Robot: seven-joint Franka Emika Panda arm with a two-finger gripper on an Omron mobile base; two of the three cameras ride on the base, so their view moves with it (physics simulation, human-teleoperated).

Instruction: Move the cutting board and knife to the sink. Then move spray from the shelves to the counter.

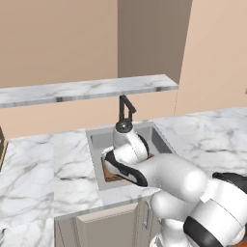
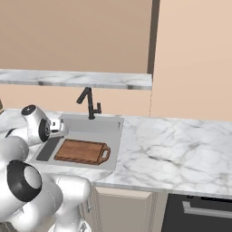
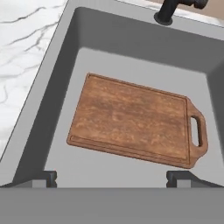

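In the sink [image 3: 57, 83], the cutting board [image 3: 131, 124] lies flat on the basin floor, its long axis running across the hand view with the handle cut-out to the right. The gripper [image 3: 111, 177] hovers above it, fingers spread wide and empty. The knife is probably hidden somewhere behind the arm.

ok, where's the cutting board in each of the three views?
Left base view: cutting board, a sliver in the sink behind the arm, centre.
Right base view: lying flat on the sink floor, left of centre, handle to the right.
Hand view: centre, flat on the basin floor, handle to the right.
Shared landmark: the black faucet at the sink's back edge.
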